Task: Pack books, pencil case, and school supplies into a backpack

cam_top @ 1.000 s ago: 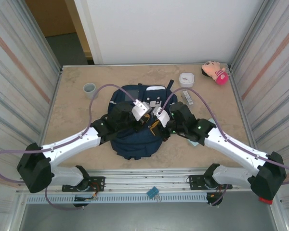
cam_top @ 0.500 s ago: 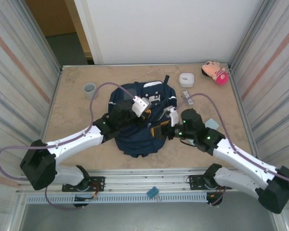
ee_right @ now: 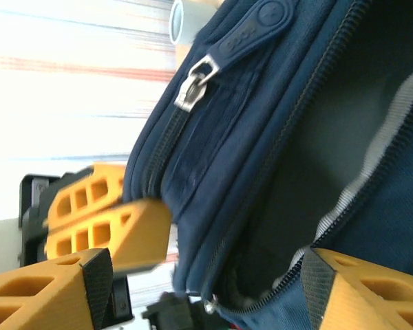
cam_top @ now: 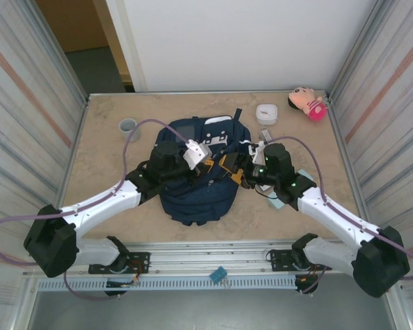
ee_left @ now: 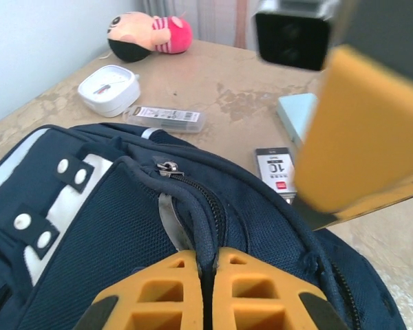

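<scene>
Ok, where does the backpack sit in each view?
Top external: backpack at the centre of the picture.
Left wrist: lower left, with a fold pinched at bottom centre.
Right wrist: zip pull upper left, open mouth centre to right.
Shared landmark: the left end effector, shut on its fabric.

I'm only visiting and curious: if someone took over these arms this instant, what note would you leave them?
Left gripper: jaws shut, pinching the backpack fabric beside the zip.
Right gripper: jaws open at the bag's mouth, holding nothing.
Done: a compartment is unzipped and held open.
Pencil case, white packet and grey-white bar lie on the table to the backpack's right.
To do: put those three in; contents already inside cannot be seen.
</scene>
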You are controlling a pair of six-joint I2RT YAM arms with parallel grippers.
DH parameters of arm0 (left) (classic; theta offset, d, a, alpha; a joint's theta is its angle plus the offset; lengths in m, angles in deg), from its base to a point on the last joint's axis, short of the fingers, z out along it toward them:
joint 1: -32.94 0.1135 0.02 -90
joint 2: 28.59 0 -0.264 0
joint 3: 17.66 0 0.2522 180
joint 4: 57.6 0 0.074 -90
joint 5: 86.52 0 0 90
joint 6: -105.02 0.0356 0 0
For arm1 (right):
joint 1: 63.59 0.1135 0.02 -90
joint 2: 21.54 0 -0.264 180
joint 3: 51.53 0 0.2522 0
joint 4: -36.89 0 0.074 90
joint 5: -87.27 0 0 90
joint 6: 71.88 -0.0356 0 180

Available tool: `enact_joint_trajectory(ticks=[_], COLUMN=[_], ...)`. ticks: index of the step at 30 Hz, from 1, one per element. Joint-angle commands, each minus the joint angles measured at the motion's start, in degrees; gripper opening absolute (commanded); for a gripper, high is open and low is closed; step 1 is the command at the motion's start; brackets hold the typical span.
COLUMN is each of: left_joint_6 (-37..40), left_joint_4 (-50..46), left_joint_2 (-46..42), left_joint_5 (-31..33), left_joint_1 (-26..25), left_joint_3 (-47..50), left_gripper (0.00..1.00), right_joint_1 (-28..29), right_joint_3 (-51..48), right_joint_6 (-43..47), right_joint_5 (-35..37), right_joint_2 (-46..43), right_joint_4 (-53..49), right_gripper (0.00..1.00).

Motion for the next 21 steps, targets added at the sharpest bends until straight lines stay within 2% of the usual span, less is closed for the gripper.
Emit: enact_joint_trajectory(ticks=[1, 8, 10, 13, 15, 17, 21], left_joint_6=[3.37, 4.70, 4.56, 3.83, 0.91, -5.08, -17.03], left_joint_4=[5.39, 1.99, 0.27, -2.71, -6.30, -9.55, -19.79], left_joint_2=[-3.12, -3.85, -3.91, -4.84, -6.23, -7.89, -11.22], left_joint_5=[-8.04, -8.78, -8.98, -7.78, -3.13, 4.56, 13.23], left_joint_1=[0.03, -0.05, -0.18, -1.33, -2.92, -4.67, -6.07], left_joint_3=[-1.30, -1.70, -2.19, -2.62, -3.57, -4.42, -6.11], left_gripper=[0.00, 0.02, 0.07, 0.21, 0.33, 0.39, 0.48], right_joint_1=[-0.71, -0.92, -0.91, -0.87, -0.76, -0.65, -0.15], right_joint_3=[1.17, 2.04, 1.95, 2.16, 2.12, 2.04, 1.95], right_joint_6=[-6.49, -12.01, -12.66, -12.69, -12.70, -12.62, -12.66], right_joint_5=[-1.53, -1.19, -0.36, 0.30, 0.56, 0.67, 1.55], right_joint_2=[1.60, 7.46, 8.24, 8.98, 9.11, 9.37, 9.67], right_joint_4=[7.99, 15.27, 16.15, 16.44, 16.45, 16.32, 15.72], right_gripper=[0.74, 0.75, 0.74, 0.70, 0.66, 0.62, 0.49])
